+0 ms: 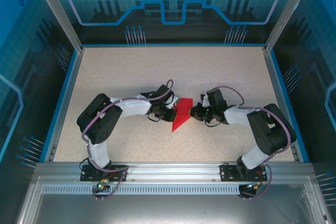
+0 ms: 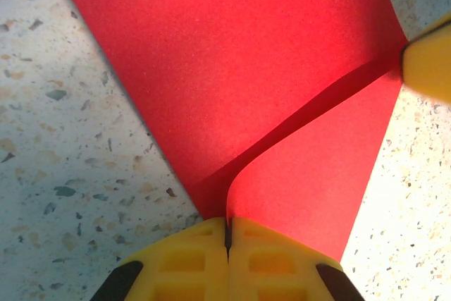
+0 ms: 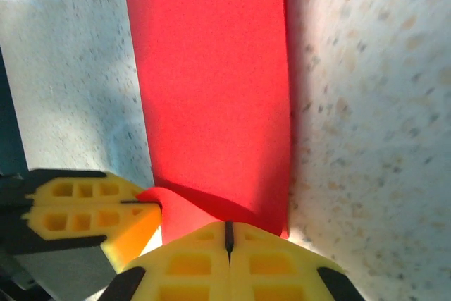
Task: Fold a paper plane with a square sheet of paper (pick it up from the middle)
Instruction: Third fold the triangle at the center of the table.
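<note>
The square sheet of paper is bright red and lies partly folded at mid table, its point toward the near left. My left gripper is shut on a lifted edge of the upper layer, which runs into the seam between its yellow fingertips. My right gripper is shut at the other end of that lifted edge. Each wrist view also shows the other gripper: the right gripper's finger and the left gripper's fingers. The lower layer lies flat on the table.
The speckled beige table stretches around the paper on all sides. Blue-lit enclosure walls and a raised rim bound it. Both arm bases sit on the metal rail at the near edge.
</note>
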